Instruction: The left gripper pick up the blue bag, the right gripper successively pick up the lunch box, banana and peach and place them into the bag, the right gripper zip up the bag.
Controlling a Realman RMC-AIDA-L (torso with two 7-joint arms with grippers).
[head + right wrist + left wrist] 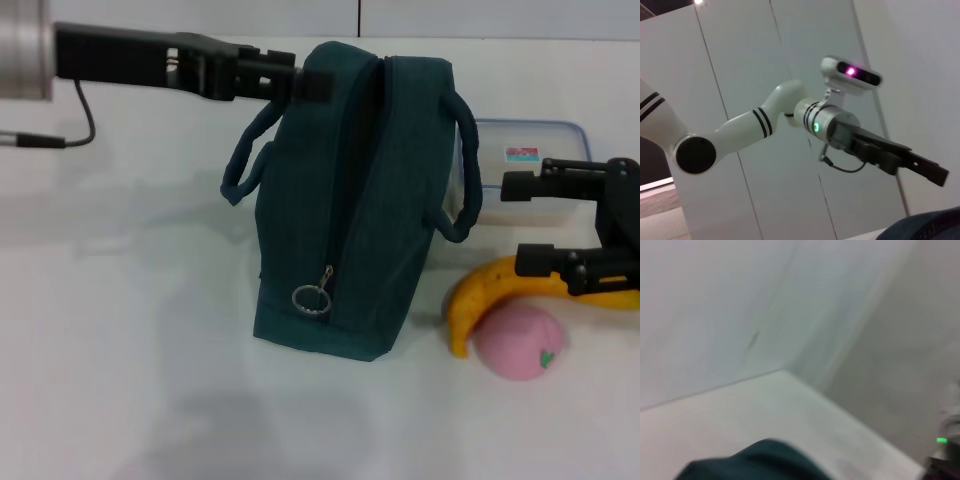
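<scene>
The blue bag stands on end on the white table, zipper line vertical, ring pull low, both handles drooping. My left gripper reaches in from the left and is open at the bag's top edge; a strip of the bag shows in the left wrist view, and the left gripper shows above the bag in the right wrist view. My right gripper is open and empty at the right, between the lunch box behind it and the banana and peach in front.
A black cable trails from the left arm's silver cuff. The white table spreads left of and in front of the bag. A grey panelled wall stands behind the table.
</scene>
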